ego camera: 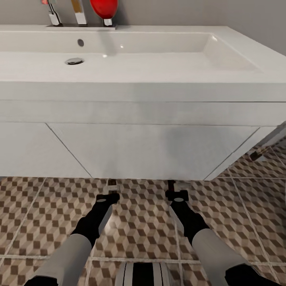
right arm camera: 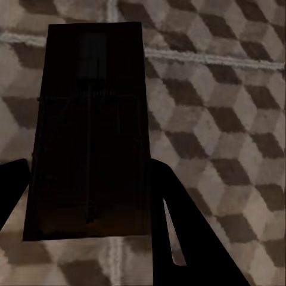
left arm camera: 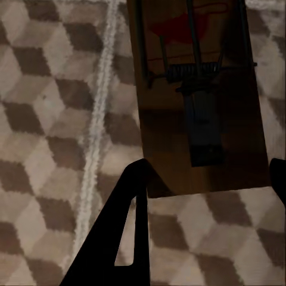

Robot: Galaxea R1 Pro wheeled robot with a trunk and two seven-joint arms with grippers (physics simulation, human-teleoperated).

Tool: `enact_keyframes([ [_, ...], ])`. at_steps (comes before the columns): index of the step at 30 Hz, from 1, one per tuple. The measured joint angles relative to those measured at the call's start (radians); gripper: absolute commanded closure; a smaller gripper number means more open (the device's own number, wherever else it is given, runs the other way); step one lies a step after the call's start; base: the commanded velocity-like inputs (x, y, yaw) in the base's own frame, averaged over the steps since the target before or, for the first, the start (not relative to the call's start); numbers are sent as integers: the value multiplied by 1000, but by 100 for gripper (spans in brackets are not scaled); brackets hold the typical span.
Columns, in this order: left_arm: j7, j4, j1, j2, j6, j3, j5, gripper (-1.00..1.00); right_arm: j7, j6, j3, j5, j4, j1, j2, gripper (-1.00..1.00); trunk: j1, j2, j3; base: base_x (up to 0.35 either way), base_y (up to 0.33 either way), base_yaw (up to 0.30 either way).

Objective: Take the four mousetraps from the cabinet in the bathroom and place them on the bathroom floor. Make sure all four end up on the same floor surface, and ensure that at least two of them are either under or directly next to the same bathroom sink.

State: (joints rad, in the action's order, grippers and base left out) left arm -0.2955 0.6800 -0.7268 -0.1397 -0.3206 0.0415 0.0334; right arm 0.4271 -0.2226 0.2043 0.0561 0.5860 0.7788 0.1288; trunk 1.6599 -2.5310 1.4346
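Observation:
The white sink (ego camera: 131, 85) on its vanity fills the upper half of the head view, above the cube-patterned bathroom floor (ego camera: 139, 226). Both arms reach down and in under the vanity's lower edge. My left gripper (ego camera: 112, 190) is shut on a brown mousetrap (ego camera: 112, 182). The left wrist view shows that mousetrap (left arm camera: 199, 101) with its wire spring and red mark, held between the black fingers (left arm camera: 128, 226) of the gripper (left arm camera: 208, 173). My right gripper (ego camera: 175, 191) (right arm camera: 88, 170) is shut on a second mousetrap (right arm camera: 89, 131), dark in the vanity's shadow.
Chrome taps (ego camera: 79, 14) and a red object (ego camera: 104, 8) stand at the back of the basin. A small brown object (ego camera: 255, 155) lies on the tiles past the vanity's right corner. My own base (ego camera: 145, 274) shows at the bottom edge.

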Motion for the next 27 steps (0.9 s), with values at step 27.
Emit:
enact_keyframes([
  [27, -3, -2, 0, -2, 13, 1, 0, 100, -1, -6, -5, 8, -7, 0, -1, 100, 1, 0, 0, 28, 0, -8],
])
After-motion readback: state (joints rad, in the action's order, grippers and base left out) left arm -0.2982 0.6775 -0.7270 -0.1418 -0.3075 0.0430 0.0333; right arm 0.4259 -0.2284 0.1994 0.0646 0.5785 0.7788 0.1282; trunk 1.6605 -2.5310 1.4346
